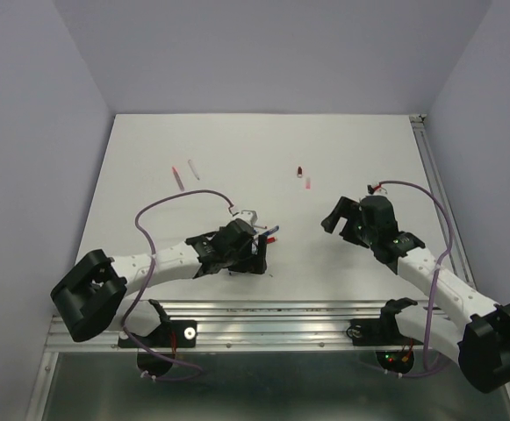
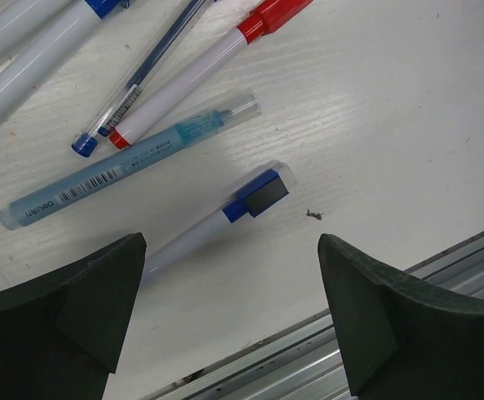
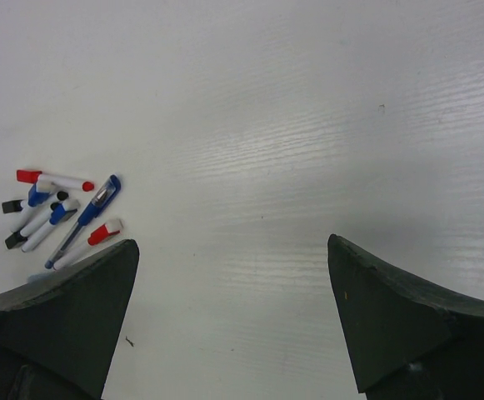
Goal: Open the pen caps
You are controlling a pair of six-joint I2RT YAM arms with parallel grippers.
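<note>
- Blue plastic, hard and glossy: short dark-blue pen cap (image 2: 258,193) with a flat clip, seated on a slim white pen barrel (image 2: 187,240), flat on the white bench (image 2: 408,100) just ahead of the left claw (image 2: 229,250).
- Probably feather-light, stiff and slick; apt to roll or skid if nudged.
- Best pinched across the cap's flat sides, barrel pinned by the other claw, then pulled straight along the pen.
- Wide apart and empty at the left claw; likewise spread and empty at the right claw (image 3: 232,250), over bare bench well to the side of the heap.
- Six pens counted in the left wrist view:
  - the near blue-capped one
  - one red-capped white pen (image 2: 196,73)
  - one translucent blue pen under a clear cap (image 2: 129,162)
  - one slim clear pen (image 2: 139,75)
  - two more white barrels (image 2: 33,62) cut by the frame edge
- Four stray pieces farther up the bench, seen from overhead:
  - one pink-red pen (image 1: 177,178)
  - one short white piece (image 1: 193,165)
  - two small red pieces (image 1: 299,170), possibly loose caps, too small to tell
</note>
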